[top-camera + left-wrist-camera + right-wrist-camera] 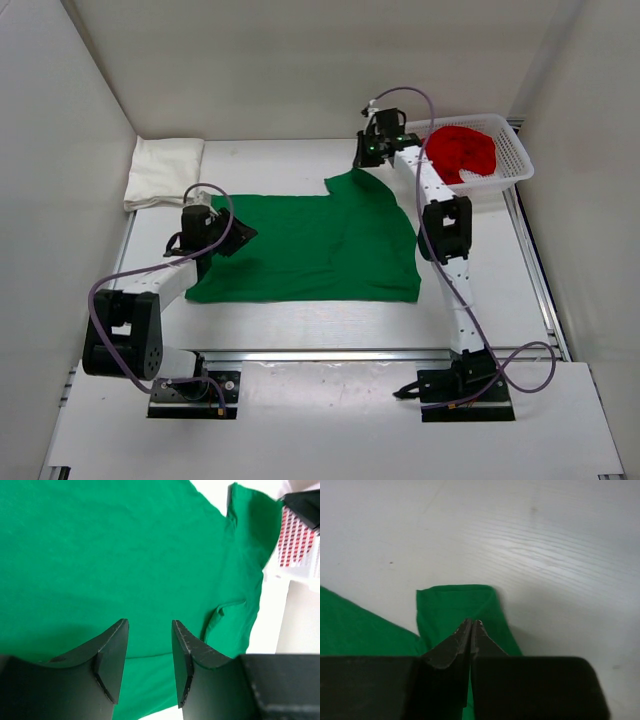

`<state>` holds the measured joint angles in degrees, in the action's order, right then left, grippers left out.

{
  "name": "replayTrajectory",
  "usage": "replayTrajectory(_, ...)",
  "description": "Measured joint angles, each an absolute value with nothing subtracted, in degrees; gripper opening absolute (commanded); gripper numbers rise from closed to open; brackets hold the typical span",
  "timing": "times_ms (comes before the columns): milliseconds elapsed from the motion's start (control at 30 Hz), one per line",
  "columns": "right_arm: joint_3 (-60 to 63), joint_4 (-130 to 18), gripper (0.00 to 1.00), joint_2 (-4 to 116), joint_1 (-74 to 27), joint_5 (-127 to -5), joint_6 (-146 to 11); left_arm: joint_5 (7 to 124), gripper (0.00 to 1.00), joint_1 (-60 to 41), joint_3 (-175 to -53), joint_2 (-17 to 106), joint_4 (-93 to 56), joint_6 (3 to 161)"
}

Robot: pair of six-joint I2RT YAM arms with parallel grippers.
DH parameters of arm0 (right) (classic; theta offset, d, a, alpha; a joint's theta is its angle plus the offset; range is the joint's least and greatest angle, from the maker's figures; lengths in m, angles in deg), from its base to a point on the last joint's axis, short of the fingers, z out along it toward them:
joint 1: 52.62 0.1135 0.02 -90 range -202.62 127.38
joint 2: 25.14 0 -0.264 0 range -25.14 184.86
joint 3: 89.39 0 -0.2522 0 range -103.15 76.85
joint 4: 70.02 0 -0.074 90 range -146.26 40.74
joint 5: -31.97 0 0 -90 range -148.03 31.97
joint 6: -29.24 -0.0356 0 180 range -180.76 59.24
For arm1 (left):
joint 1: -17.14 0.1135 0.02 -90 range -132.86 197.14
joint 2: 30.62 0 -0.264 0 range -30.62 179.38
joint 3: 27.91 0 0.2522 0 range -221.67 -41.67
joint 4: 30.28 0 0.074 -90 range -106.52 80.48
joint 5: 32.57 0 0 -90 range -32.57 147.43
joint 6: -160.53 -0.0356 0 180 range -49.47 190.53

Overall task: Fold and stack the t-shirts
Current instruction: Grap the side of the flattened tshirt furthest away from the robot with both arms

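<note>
A bright green t-shirt (320, 245) lies spread flat across the middle of the table. At its far right corner, my right gripper (366, 160) is shut on the sleeve (455, 605), and the cloth rises a little toward the closed fingers (471, 621). Over the shirt's left edge hovers my left gripper (240, 238), open, with only green cloth (100, 555) showing below the gap (148, 622). A cream-white t-shirt (163, 170) lies folded at the far left. A red t-shirt (465, 148) sits crumpled in the basket.
The white mesh basket (515, 165) stands at the far right corner, just beyond the right arm; in the left wrist view the basket (300, 540) shows at the top right. White walls close in the table on the left, back and right.
</note>
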<state>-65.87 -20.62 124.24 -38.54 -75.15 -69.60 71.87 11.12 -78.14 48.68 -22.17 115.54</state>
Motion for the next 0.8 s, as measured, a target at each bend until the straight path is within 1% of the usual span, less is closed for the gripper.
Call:
replayTrajectory(200, -66.32, -20.75, 0.0, 124.24, -33.2, -71.39, -69.75, 71.08, 0.51, 14.11, -78.35, 48.18, -21.88, 115.58)
replayTrajectory(333, -66.32, -20.73, 0.0, 124.24, -34.67, -70.34, -69.8, 69.14, 0.51, 17.13, -83.14, 50.54, -19.94, 115.02)
replayTrajectory(433, -66.32, -20.55, 0.0, 124.24, -37.36, -69.9, -69.82, 66.14, 0.5, 19.84, -91.21, 55.87, -18.25, 113.73)
replayTrajectory(567, -66.32, -19.9, 0.0, 124.24, -40.26, -69.84, -69.8, 61.6, 0.49, 22.2, -104.32, 66.3, -15.09, 111.21)
replayTrajectory(700, -66.32, -19.0, 0.0, 124.24, -40.61, -70.41, -69.8, 57.05, 0.47, 22.33, -115.64, 76.7, -9.86, 107.96)
replayTrajectory(800, -66.35, -18.46, 0.0, 124.24, -39.89, -71.48, -69.82, 55.04, 0.48, 22.39, -121.52, 83.33, -6.21, 105.77)
